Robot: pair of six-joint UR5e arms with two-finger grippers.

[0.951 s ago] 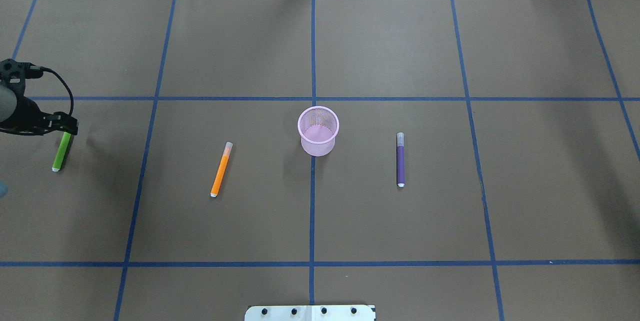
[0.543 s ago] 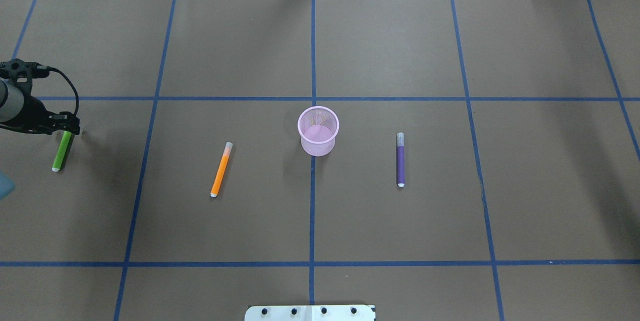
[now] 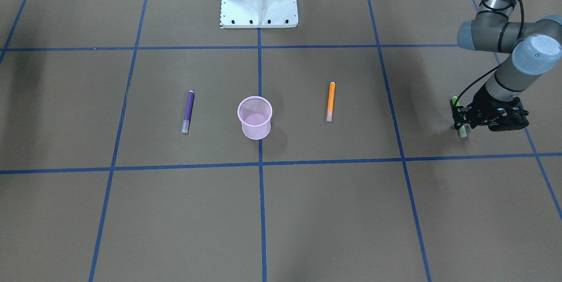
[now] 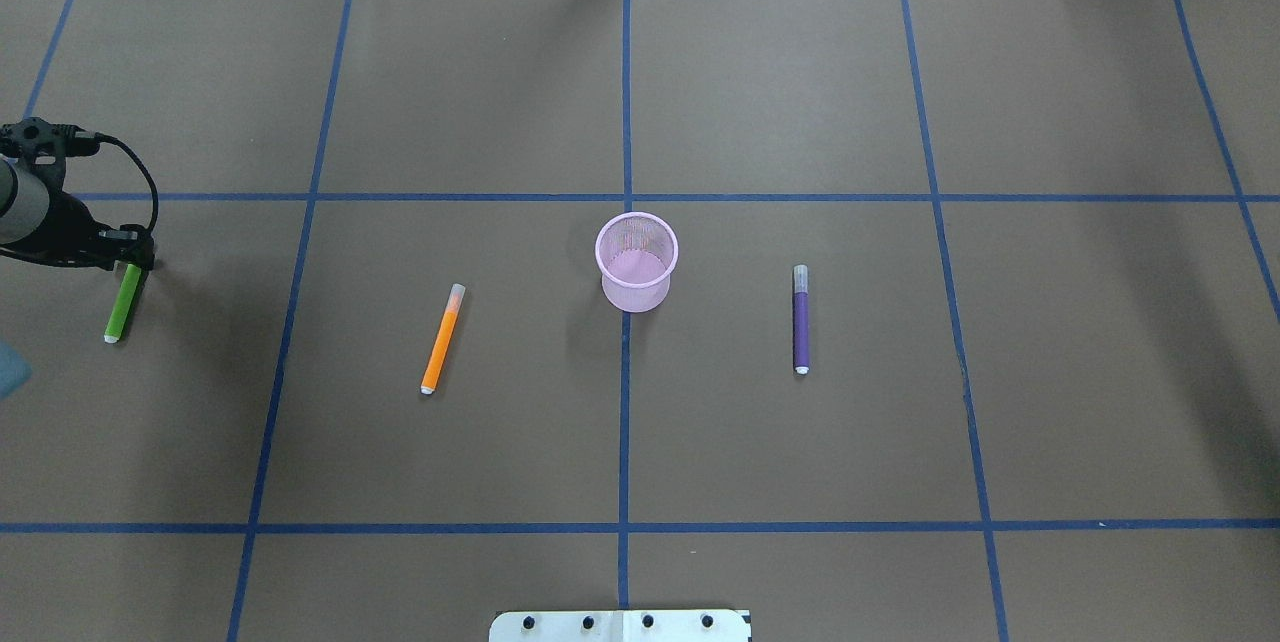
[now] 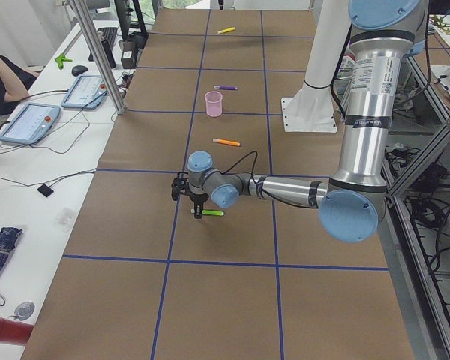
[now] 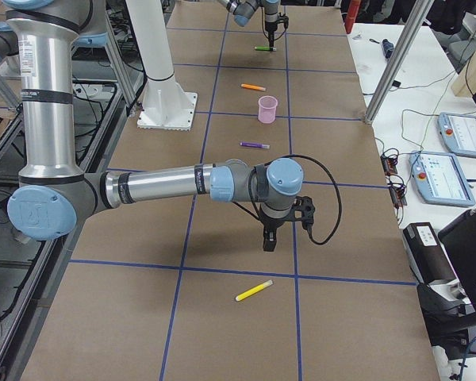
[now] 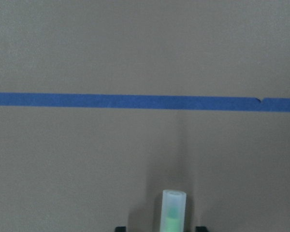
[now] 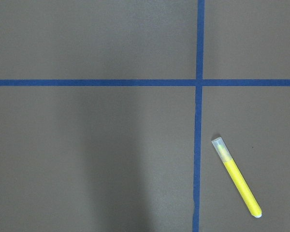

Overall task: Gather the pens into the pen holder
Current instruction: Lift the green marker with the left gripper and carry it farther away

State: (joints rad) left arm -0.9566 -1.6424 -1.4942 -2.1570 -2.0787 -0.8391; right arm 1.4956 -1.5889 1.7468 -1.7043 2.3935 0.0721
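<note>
- The brown paper surface (image 4: 800,72) is marked with a grid of blue tape lines (image 4: 626,102).
- The right end effector (image 6: 268,242) points down near the yellow pen (image 8: 237,179), which lies flat just beside a tape line. Its fingers are wide open.
- The left end effector (image 3: 459,117) sits low over the cap end of the green pen (image 4: 121,307), with its fingers spread either side of the pen and not gripping it.
- The pink mesh cup (image 4: 636,297) stands upright on the centre tape line.
- The orange pen (image 4: 441,342) lies on the robot's left of the cup and the purple pen (image 4: 801,322) on its right, both apart from it.
</note>
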